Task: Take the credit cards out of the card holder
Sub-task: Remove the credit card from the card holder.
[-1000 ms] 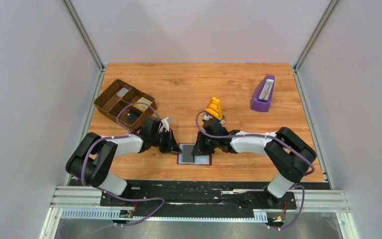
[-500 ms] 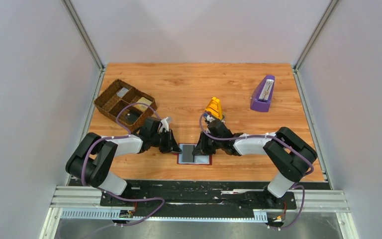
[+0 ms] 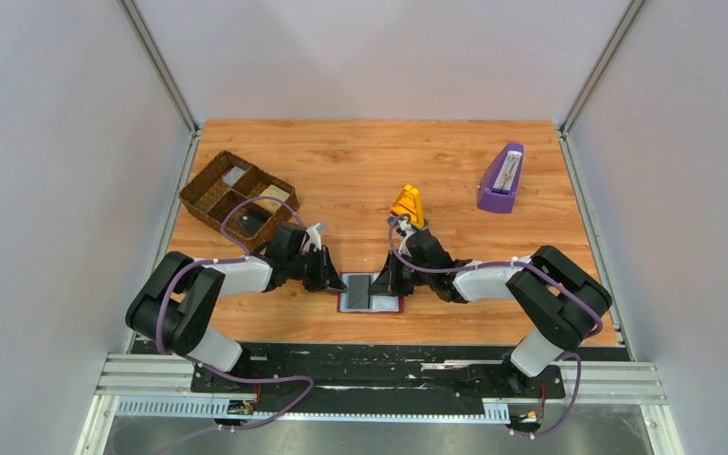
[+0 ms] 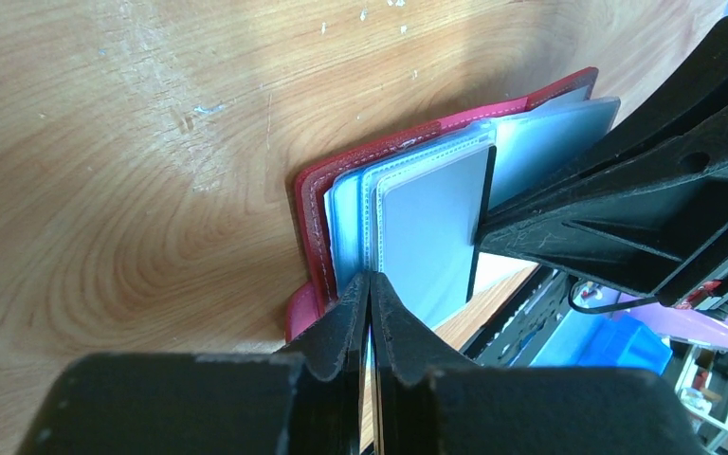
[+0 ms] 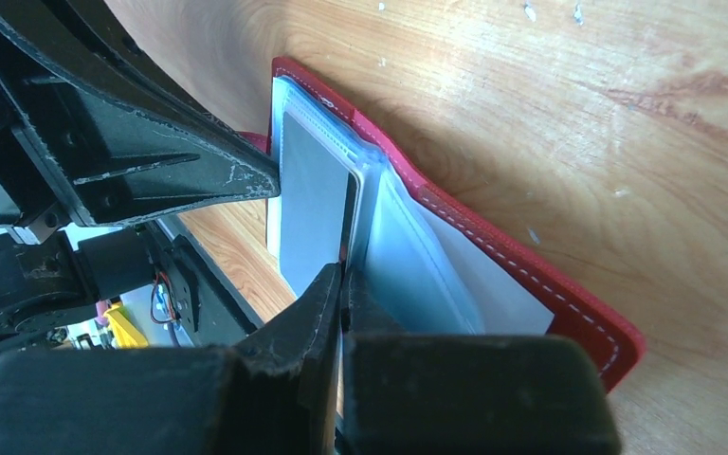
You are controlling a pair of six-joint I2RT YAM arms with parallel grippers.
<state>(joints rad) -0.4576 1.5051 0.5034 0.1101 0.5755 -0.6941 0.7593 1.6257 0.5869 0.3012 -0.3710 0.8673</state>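
Note:
The dark red card holder (image 3: 391,307) lies open near the table's front edge, its grey-blue sleeves fanned (image 4: 346,223). A grey card (image 3: 358,291) stands partly out of a sleeve, and shows in the left wrist view (image 4: 431,227) and the right wrist view (image 5: 311,194). My left gripper (image 3: 338,282) is shut on a sleeve's edge at the holder's left side (image 4: 370,281). My right gripper (image 3: 385,282) is shut on the card's dark edge (image 5: 343,275). The two grippers face each other across the holder.
A brown wicker basket (image 3: 210,185) with compartments stands at the back left. A purple wedge stand (image 3: 500,182) is at the back right. A yellow cone-like object (image 3: 408,204) sits just behind my right wrist. The table's front edge runs just below the holder.
My right arm has shifted a little to the right and turned, its fingers still at the card. More of the grey card shows. My left gripper has held still.

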